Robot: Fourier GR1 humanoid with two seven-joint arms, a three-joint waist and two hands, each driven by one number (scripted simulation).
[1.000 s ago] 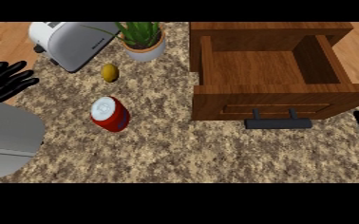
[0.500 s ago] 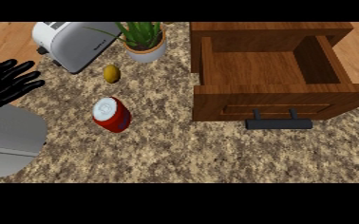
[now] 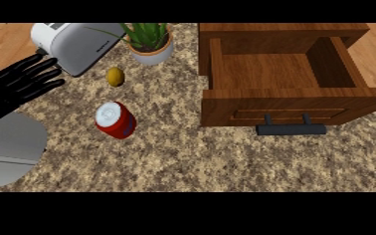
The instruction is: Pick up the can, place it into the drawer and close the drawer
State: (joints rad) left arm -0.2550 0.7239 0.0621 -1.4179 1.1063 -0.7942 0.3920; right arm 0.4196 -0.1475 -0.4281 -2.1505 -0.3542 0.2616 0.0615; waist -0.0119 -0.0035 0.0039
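Observation:
A red can (image 3: 116, 120) with a white top stands on the speckled counter, left of centre. My left hand (image 3: 26, 83) is at the left edge, up and to the left of the can and apart from it, its fingers straight and spread. The wooden drawer (image 3: 281, 74) at the right is pulled out and open, with nothing showing inside, and its black handle (image 3: 291, 128) faces the front. My right hand does not show.
A white toaster (image 3: 79, 45) sits at the back left. Beside it is a potted green plant (image 3: 150, 41). A small yellow lemon (image 3: 115, 76) lies between the plant and the can. A grey object fills the lower left.
My left hand has moved rightward, closer to the can. The can, lemon and drawer have kept their places.

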